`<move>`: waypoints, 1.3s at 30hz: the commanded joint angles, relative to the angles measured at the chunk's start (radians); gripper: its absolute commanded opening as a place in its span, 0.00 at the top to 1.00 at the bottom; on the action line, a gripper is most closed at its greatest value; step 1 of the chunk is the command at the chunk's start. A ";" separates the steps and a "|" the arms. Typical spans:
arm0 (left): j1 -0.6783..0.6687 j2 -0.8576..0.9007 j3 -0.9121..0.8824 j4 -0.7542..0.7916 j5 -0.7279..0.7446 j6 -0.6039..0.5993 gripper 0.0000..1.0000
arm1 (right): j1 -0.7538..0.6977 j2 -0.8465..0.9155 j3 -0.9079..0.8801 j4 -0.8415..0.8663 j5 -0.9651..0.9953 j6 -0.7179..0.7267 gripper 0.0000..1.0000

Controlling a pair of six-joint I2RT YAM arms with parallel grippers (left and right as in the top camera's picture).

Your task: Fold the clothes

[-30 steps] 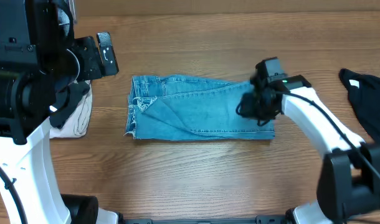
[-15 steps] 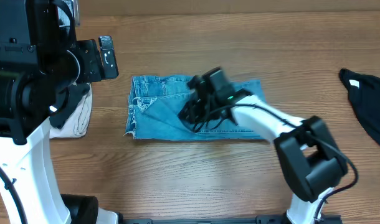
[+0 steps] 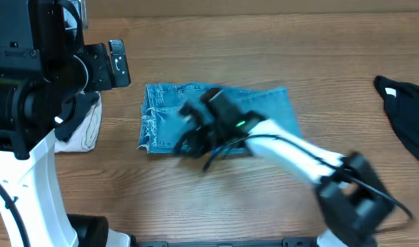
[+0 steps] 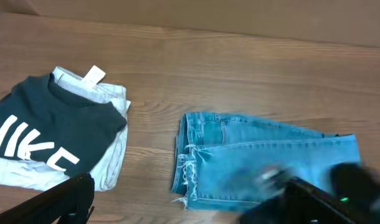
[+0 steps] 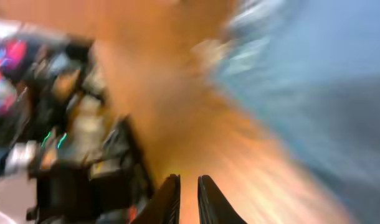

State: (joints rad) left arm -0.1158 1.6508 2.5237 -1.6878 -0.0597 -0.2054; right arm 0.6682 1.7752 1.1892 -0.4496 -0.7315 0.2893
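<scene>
Two arms stand at a wooden table point(image 3: 278, 34). At the left edge of the overhead view the left arm point(image 3: 24, 103) rises tall. In its wrist view the left gripper point(image 4: 190, 186) is spread wide, its dark fingers point(image 4: 71, 199) low in the frame with nothing between them. At the left of that view a black NIKE top point(image 4: 53, 130) lies folded on a pale garment point(image 4: 112, 162). At centre frame the jeans point(image 3: 271, 106) lie flat as a folded light-blue rectangle, frayed hems toward the left. The right arm point(image 3: 292, 147), motion-blurred, reaches from the lower right across the jeans' lower edge. Its wrist view is smeared; the right gripper point(image 5: 189, 199) shows its fingers drawn nearly together, a thin slit between them and nothing seen in it. A black garment point(image 3: 405, 113) lies at the right edge
</scene>
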 commanded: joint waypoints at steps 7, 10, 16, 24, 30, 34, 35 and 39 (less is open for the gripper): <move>0.019 0.005 -0.503 0.072 0.056 -0.146 0.00 | -0.468 -0.182 0.032 -0.406 0.327 -0.051 0.43; 0.066 0.005 -0.761 0.198 0.124 -0.142 0.00 | -0.554 -0.182 0.032 -0.457 0.327 -0.055 0.35; 0.259 0.030 -1.209 0.545 0.556 0.206 0.00 | -0.636 -0.182 0.032 -0.526 0.280 -0.134 0.33; 0.307 0.225 -1.358 0.805 0.592 0.254 0.00 | -0.636 -0.182 0.032 -0.526 0.282 -0.138 0.32; 0.289 0.398 -1.358 0.962 0.662 0.098 0.00 | -0.636 -0.182 0.032 -0.533 0.282 -0.138 0.32; 0.222 0.433 -1.358 1.032 0.627 0.005 0.00 | -0.636 -0.182 0.032 -0.533 0.282 -0.137 0.33; 0.206 0.438 -1.358 1.034 0.600 -0.015 0.00 | -0.636 -0.182 0.032 -0.533 0.282 -0.137 0.33; 0.154 0.447 -1.358 1.034 0.542 -0.023 0.18 | -0.636 -0.182 0.032 -0.540 0.282 -0.137 0.34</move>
State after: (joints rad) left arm 0.0921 1.9865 1.2251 -0.6464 0.6357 -0.1936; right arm 0.0334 1.6073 1.2068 -0.9882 -0.4412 0.1600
